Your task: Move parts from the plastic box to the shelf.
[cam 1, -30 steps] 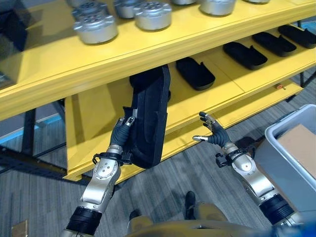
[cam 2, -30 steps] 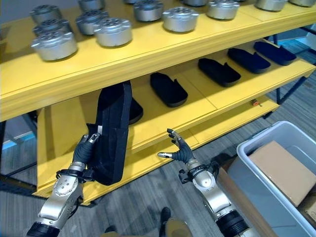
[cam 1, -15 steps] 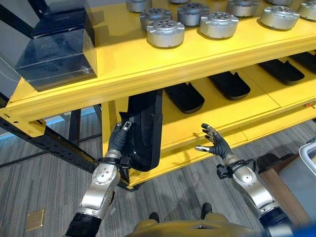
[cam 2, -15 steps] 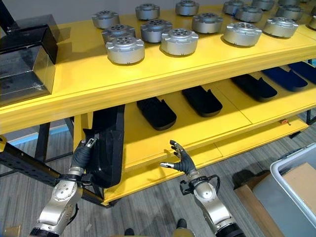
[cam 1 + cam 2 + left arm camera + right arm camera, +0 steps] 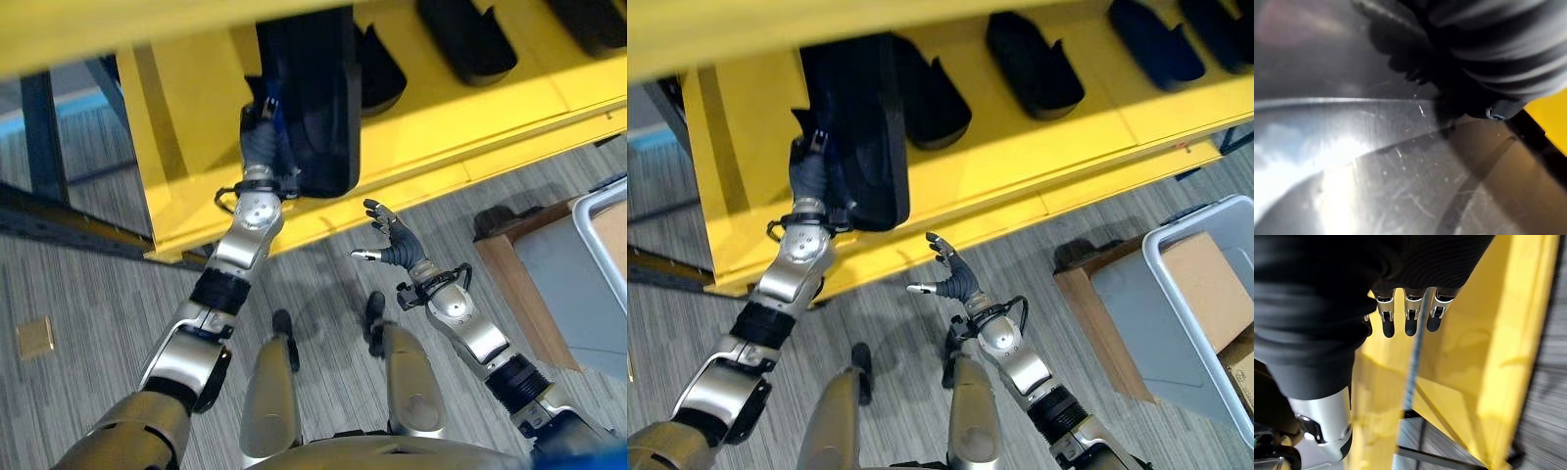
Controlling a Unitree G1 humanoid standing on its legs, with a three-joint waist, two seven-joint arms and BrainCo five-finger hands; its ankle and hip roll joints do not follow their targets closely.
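The long black part [image 5: 312,98] is held roughly flat at the yellow shelf's [image 5: 431,127] lower level, left of the other black parts [image 5: 1034,61]. The left hand [image 5: 263,137] grips its edge. The right hand [image 5: 948,279] hangs spread and empty below the shelf.

five black parts [image 5: 1034,61] (one held), one bin [image 5: 1205,323]

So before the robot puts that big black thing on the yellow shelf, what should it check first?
1. Left hand gripping the black part: ok, fingers curled on its edge.
2. Part over the yellow shelf: ok, its far end overlaps the board.
3. Part lying flat: ok, it is held roughly level.
4. Free spot beside the neighbouring black part: cannot tell, the held part hides it.
5. Right hand out of the way: ok, open below the shelf edge.
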